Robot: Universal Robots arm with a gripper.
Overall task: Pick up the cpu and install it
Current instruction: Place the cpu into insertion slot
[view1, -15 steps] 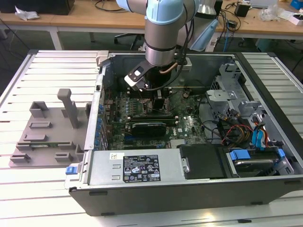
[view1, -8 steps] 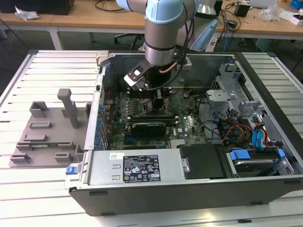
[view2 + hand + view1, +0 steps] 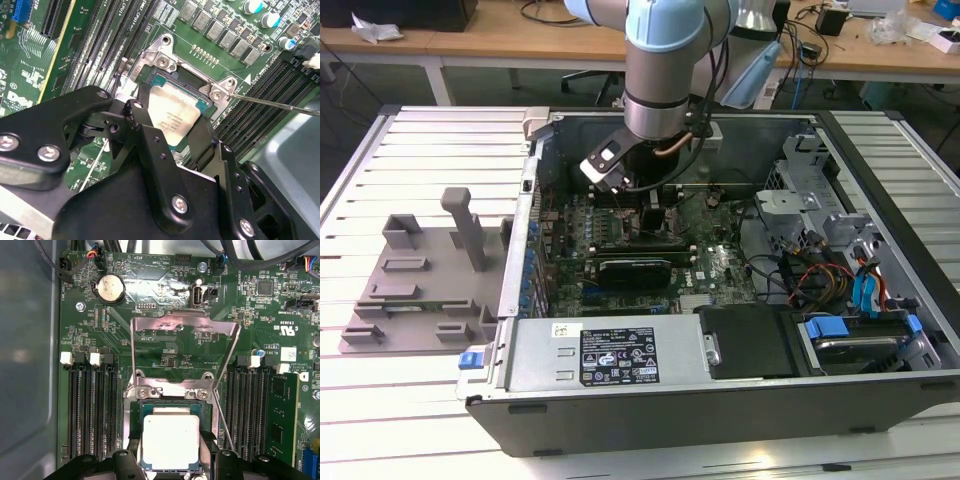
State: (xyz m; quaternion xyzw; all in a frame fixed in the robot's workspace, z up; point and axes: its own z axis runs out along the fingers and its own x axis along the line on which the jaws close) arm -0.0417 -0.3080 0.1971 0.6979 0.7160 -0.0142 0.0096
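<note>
The cpu point(image 3: 171, 440), a silvery square chip with a pale rim, lies level over the open socket point(image 3: 172, 390) on the green motherboard. My gripper point(image 3: 172, 462) has one black finger beside each of two opposite edges and is not yet shut on it. In the second wrist view the cpu point(image 3: 172, 112) sits between the fingers point(image 3: 134, 110) of the gripper point(image 3: 169, 122), inside the metal socket frame point(image 3: 162, 55). The load plate point(image 3: 182, 322) stands flipped open. In the exterior view the gripper point(image 3: 645, 195) reaches down into the computer case point(image 3: 720, 390).
The thin socket lever point(image 3: 270, 102) sticks out beside the socket. Memory slots point(image 3: 92, 410) flank it, with one module point(image 3: 280, 415) fitted. A coin cell point(image 3: 110, 288) lies beyond. A grey plastic tray point(image 3: 420, 280) sits at the exterior view's left, cables and drive bays point(image 3: 840, 270) at its right.
</note>
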